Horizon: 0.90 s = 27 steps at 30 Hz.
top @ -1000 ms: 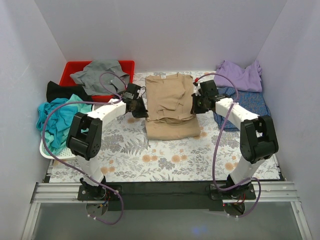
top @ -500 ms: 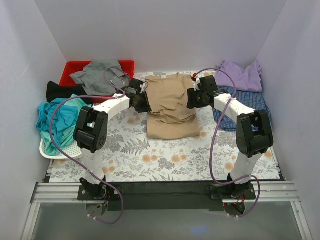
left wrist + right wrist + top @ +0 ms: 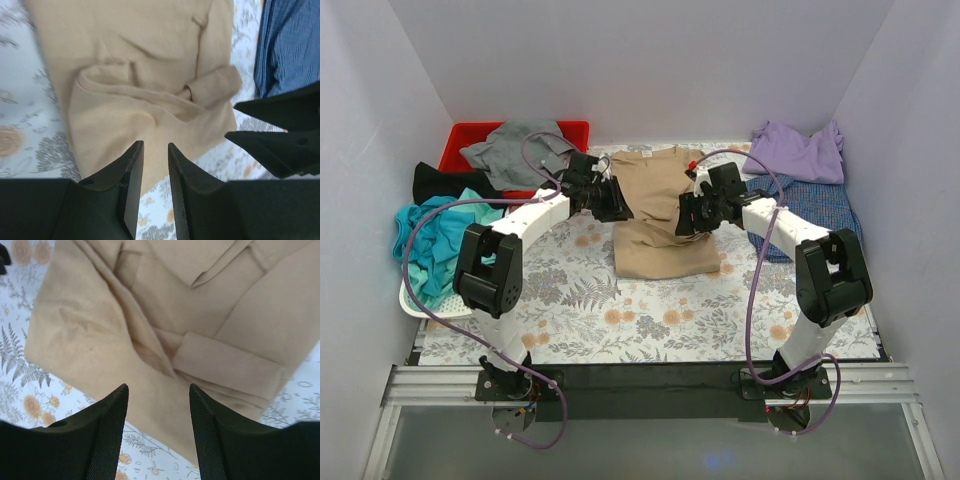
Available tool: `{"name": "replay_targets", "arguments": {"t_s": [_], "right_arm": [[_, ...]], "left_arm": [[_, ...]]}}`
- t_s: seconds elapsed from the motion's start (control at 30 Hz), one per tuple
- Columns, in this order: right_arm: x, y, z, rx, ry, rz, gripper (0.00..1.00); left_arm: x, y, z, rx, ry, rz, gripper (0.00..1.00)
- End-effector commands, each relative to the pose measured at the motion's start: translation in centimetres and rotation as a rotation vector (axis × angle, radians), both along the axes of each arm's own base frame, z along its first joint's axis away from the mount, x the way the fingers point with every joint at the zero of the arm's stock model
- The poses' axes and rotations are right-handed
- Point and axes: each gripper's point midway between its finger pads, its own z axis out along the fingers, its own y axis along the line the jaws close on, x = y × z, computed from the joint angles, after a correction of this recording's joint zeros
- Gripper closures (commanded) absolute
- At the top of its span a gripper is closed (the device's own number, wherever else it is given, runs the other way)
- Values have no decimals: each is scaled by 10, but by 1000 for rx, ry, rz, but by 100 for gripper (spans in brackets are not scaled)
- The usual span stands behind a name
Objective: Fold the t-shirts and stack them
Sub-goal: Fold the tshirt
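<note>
A tan t-shirt lies partly folded in the middle of the table, with a sleeve tucked across it. My left gripper hovers over its left edge, jaws a little apart with nothing between them. Over the shirt's right side, my right gripper stands open and empty. A lavender t-shirt lies on a blue-checked one at the back right. At the left are a grey t-shirt, a black one and a teal one.
The red plastic bin stands at the back left under the grey shirt. A white mesh basket holds the teal shirt at the left edge. White walls close in the left, back and right. The flowered tablecloth lies bare in front.
Both grippers have opened and let go of the tan shirt. They have swung from its outer sides inward over it, and the shirt's upper part lies about as wide as before.
</note>
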Motion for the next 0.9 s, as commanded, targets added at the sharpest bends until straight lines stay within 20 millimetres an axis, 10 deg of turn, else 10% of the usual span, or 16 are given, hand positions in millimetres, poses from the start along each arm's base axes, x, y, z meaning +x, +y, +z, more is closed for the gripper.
{"name": "replay_targets", "arguments": {"t_s": [0.0, 0.5, 0.87], "right_arm": [[-17, 11, 8, 51, 30, 33, 42], [-38, 4, -28, -9, 138, 16, 43], [-18, 3, -47, -66, 141, 5, 43]], "left_arm": [[-33, -22, 5, -129, 72, -133, 75], [-22, -29, -63, -77, 201, -152, 78], [7, -18, -62, 15, 113, -74, 79]]}}
